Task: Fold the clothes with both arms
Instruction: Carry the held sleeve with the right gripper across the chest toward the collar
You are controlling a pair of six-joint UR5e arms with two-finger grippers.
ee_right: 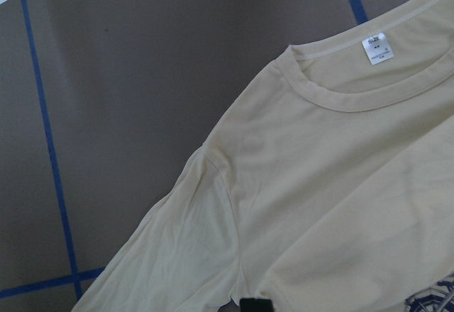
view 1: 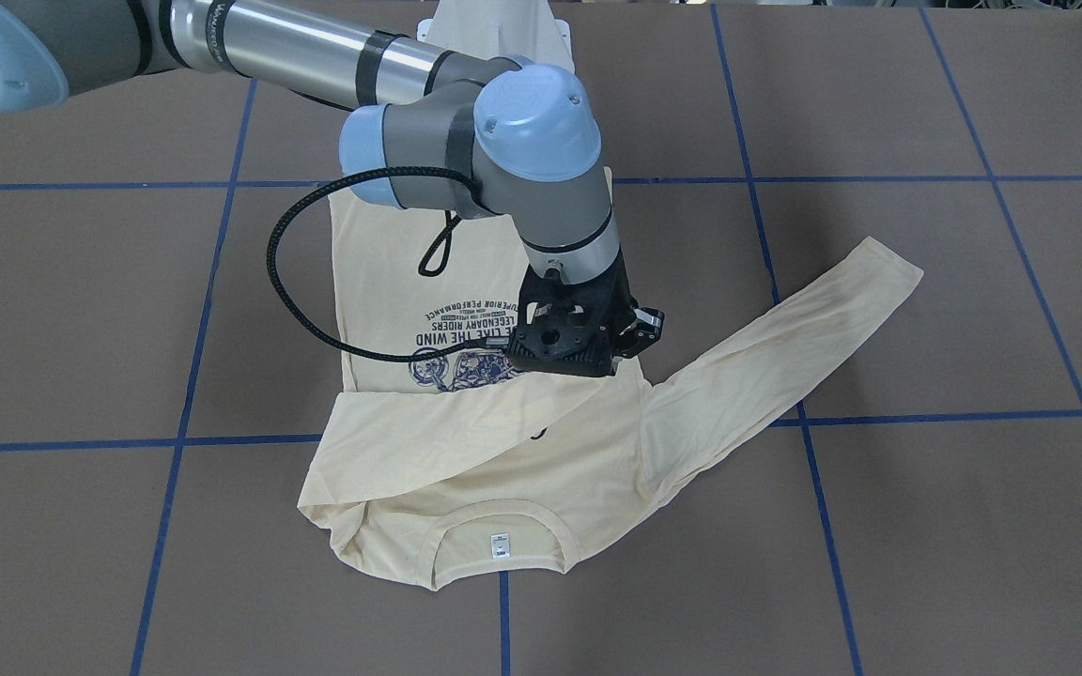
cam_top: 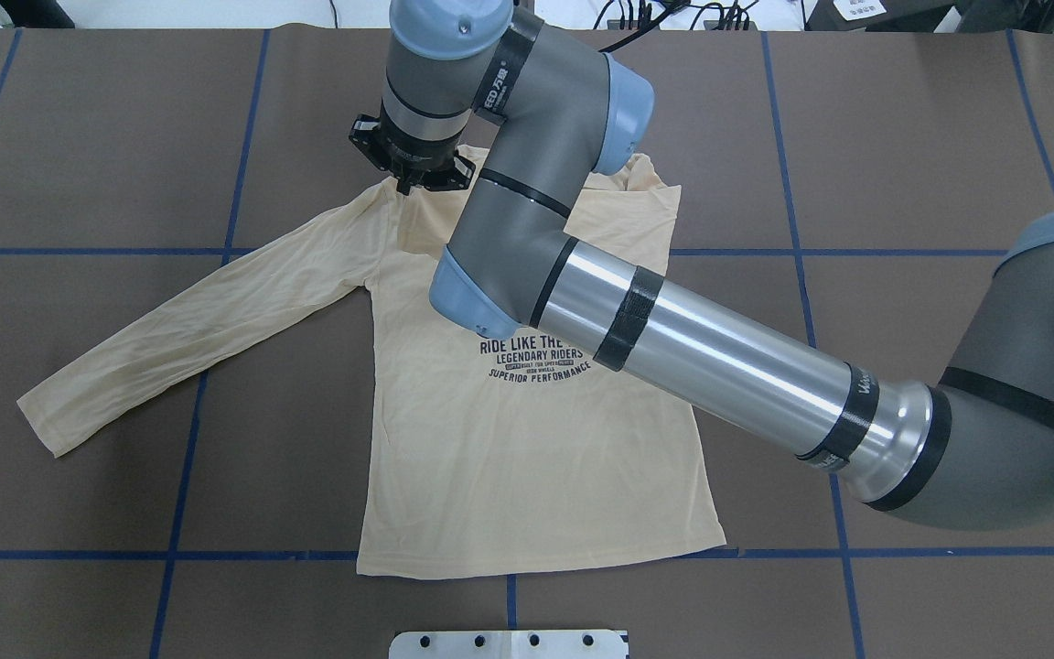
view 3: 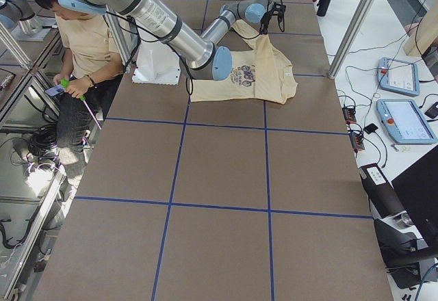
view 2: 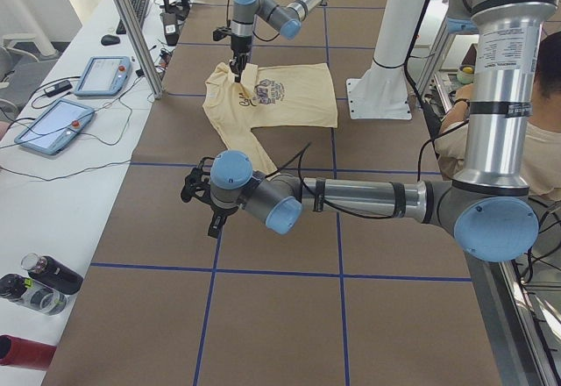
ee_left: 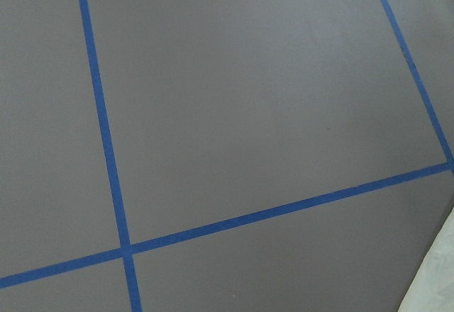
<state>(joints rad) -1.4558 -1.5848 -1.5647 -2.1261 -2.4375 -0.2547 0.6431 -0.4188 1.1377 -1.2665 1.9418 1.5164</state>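
t-shirt point(cam_top: 527, 458) flat on table point(cam_top: 902, 137), long axis robot-to-far-side, neck pointing away from robot, one sleeve across chest, right gripper point(view 1: 574, 352) over sleeve end, jaw opening not discernible, left gripper point(view 2: 200, 197) well apart, jaws equally unclear

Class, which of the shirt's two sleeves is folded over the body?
The sleeve on the robot's right: it lies across the shirt, over part of the print. The other sleeve stretches out flat on the table.
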